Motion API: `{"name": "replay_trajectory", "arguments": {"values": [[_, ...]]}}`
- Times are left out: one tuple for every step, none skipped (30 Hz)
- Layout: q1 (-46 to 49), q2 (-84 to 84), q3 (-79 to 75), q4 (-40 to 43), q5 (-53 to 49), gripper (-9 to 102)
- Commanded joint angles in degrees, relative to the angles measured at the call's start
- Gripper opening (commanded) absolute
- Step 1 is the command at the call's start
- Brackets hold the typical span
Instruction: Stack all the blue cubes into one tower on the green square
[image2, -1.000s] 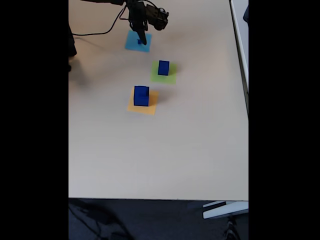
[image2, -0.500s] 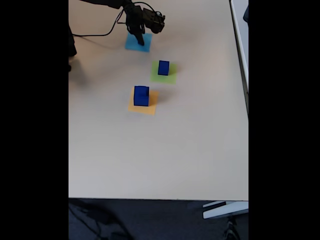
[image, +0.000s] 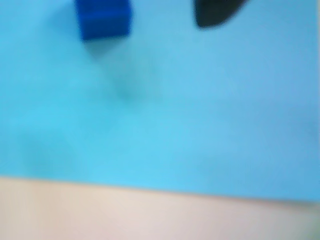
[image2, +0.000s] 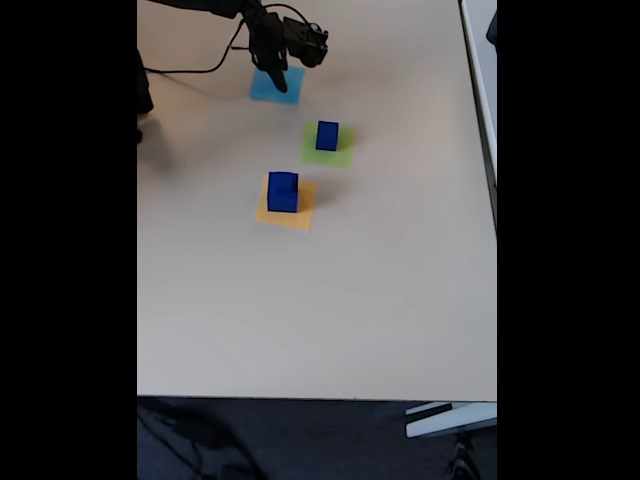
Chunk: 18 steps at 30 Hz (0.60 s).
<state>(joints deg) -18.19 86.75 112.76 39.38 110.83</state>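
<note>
Gripper (image2: 277, 78) low over light-blue square (image2: 275, 88), beside small blue cube (image: 103, 19); jaw state unreadable. Medium cube (image2: 327, 135) sits on green square (image2: 327, 150). Step: picking small cube. Next: centre.

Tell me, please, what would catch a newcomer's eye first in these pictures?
Three coloured paper squares on the pale table stand out in the fixed view: a blue cube on the green square, a bigger cube on the orange square. The dark gripper hangs over the light-blue square at the far edge, where the wrist view shows a small cube.
</note>
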Motion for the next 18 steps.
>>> {"name": "replay_trajectory", "arguments": {"values": [[-0.09, 4.13, -0.62, 1.05, -0.62, 21], [-0.09, 4.13, -0.79, 1.67, -0.70, 21], [-0.18, 4.13, -0.88, 2.37, -0.70, 21], [-0.18, 3.96, -1.14, 2.81, -0.70, 21], [-0.18, 3.87, -1.41, 3.43, -0.88, 21], [-0.26, 3.69, -1.58, 3.87, -0.88, 21], [-0.35, 3.34, -1.85, 4.22, -0.88, 21], [-0.53, 3.16, -1.93, 4.48, -0.88, 21], [-0.62, 2.99, -1.93, 4.66, -0.97, 21], [-0.62, 2.90, -1.93, 4.92, -1.05, 21], [-0.62, 2.81, -1.93, 5.27, -1.32, 21], [-0.44, 2.72, -1.93, 5.54, -1.49, 21], [-0.35, 2.64, -1.93, 5.71, -1.76, 21], [-0.26, 2.55, -1.93, 5.89, -2.02, 21], [-0.18, 2.37, -2.02, 5.89, -2.20, 21], [-0.18, 2.11, -2.20, 5.89, -2.29, 21], [-0.09, 1.49, -2.72, 6.06, -2.55, 21], [-0.09, 0.88, -3.60, 6.50, -2.64, 21]]}}
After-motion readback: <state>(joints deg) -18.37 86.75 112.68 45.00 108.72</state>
